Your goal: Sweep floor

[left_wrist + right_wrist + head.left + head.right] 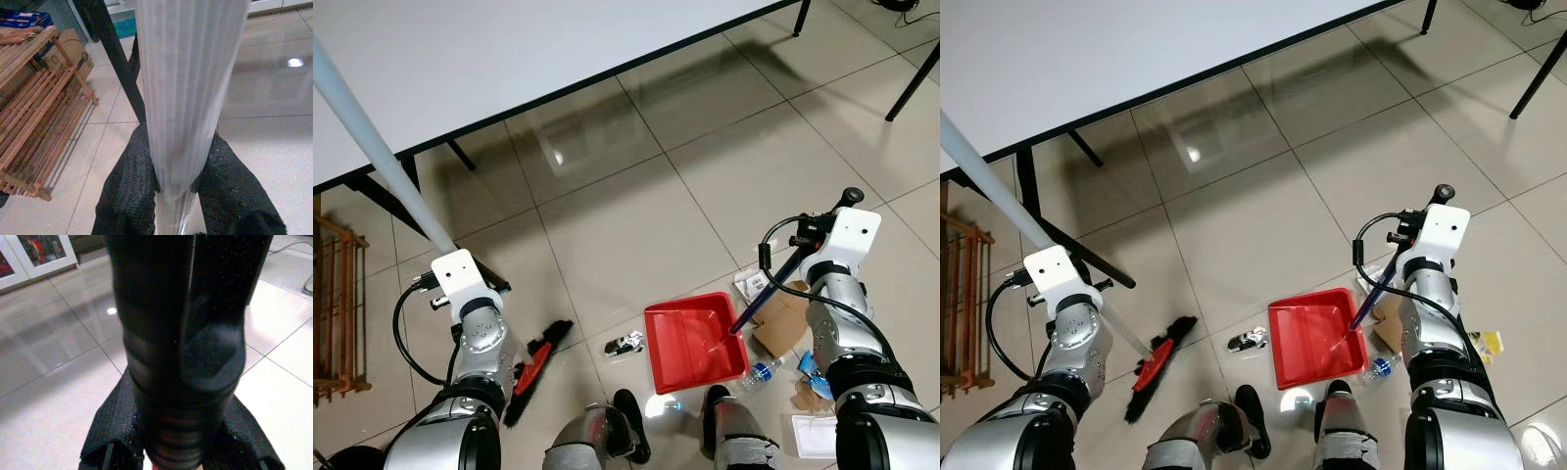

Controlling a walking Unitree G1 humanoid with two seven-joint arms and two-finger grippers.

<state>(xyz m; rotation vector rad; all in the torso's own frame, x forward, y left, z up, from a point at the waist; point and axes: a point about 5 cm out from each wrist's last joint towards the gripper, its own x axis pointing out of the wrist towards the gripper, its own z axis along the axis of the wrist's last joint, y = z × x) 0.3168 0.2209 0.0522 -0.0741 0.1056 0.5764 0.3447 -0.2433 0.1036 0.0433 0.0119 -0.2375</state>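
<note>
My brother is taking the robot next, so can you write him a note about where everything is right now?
Left gripper: shut on the broom pole. The broom head rests on the floor by the robot's left foot.
Right gripper: shut on the dustpan handle. The red dustpan sits on the floor before the feet.
Done: nothing can be seen in the pan yet.
Left: small crumpled litter lies between the broom head and the pan. A bottle, cardboard and wrappers lie on the pan's right side. Sweep all of it in.
</note>
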